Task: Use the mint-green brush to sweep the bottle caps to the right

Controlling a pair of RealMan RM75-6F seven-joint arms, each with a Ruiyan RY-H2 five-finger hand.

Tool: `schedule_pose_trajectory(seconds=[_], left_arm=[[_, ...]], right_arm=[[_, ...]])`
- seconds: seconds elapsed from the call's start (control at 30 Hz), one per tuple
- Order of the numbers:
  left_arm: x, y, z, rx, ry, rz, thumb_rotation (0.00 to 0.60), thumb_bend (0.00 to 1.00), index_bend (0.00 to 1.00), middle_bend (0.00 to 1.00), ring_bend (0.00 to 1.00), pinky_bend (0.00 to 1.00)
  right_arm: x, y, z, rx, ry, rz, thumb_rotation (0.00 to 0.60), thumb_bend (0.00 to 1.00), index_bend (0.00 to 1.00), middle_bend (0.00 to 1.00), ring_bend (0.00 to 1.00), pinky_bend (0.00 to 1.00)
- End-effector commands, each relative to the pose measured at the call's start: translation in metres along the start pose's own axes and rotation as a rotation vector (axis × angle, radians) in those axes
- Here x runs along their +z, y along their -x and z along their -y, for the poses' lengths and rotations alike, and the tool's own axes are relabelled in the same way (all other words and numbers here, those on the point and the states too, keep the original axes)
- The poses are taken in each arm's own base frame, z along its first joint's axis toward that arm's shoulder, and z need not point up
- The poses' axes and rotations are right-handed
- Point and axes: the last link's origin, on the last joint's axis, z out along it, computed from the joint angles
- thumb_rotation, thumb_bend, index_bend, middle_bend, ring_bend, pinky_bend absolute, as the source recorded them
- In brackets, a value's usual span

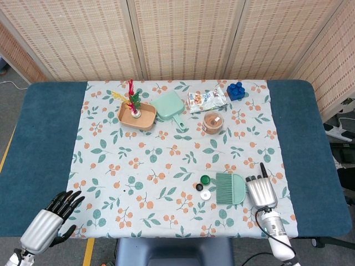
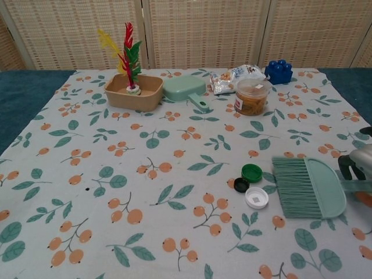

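The brush point(image 1: 229, 188) lies at the cloth's five o'clock, bristles toward the caps point(image 1: 202, 187) at its nine. Light, stiff plastic with soft bristles (probably); take it by the handle. Right hand point(image 1: 260, 190) grips that handle; left hand point(image 1: 49, 221) idle, fingers apart.
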Motion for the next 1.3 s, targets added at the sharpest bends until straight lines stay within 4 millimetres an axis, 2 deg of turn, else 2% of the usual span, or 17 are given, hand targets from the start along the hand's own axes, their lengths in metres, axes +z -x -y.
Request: schedule_pose_trajectory(seconds=[0.03,0.17,0.33,0.43,0.6,0.77,0.97,1.3], left_arm=[[0.0,0.0,0.0,-0.001,0.0,0.001,0.6,0.39,0.0,0.0,0.0,0.1],[0.0,0.001,-0.002,0.001,0.004,0.001,0.6,0.39,0.0,0.0,0.0,0.1],[0.0,0.002,-0.005,0.003,0.006,0.003,0.6,0.39,0.0,0.0,0.0,0.1],[0.001,0.003,-0.004,0.005,0.004,0.007,0.6,0.39,0.0,0.0,0.0,0.1],[0.002,0.003,-0.004,0.004,0.006,0.01,0.6,0.39,0.0,0.0,0.0,0.1],[0.001,0.001,-0.002,-0.009,0.006,0.004,0.6,0.39,0.0,0.0,0.0,0.1],[-0.002,-0.001,0.0,-0.019,0.012,0.004,0.6,0.39,0.0,0.0,0.0,0.1],[-0.001,-0.001,0.001,-0.025,0.005,0.008,0.6,0.39,0.0,0.0,0.0,0.1]], right_arm=[[-0.006,-0.017,-0.012,-0.072,-0.045,-0.064,0.6,0.43,1.0,0.78,0.56,0.0],[-0.018,-0.048,-0.024,-0.155,-0.093,-0.171,0.6,0.44,1.0,0.81,0.59,0.0],[-0.029,-0.085,-0.022,-0.19,-0.149,-0.251,0.6,0.45,1.0,0.81,0.6,0.0],[-0.031,-0.103,-0.009,-0.227,-0.192,-0.252,0.6,0.45,1.0,0.82,0.59,0.0],[-0.025,-0.127,0.029,-0.338,-0.245,-0.273,0.6,0.45,1.0,0.82,0.59,0.0],[-0.019,-0.14,0.072,-0.49,-0.298,-0.289,0.6,0.45,1.0,0.82,0.59,0.0],[-0.017,-0.139,0.111,-0.605,-0.339,-0.259,0.6,0.45,1.0,0.82,0.59,0.0],[-0.004,-0.125,0.124,-0.734,-0.307,-0.173,0.6,0.45,1.0,0.82,0.59,0.0]])
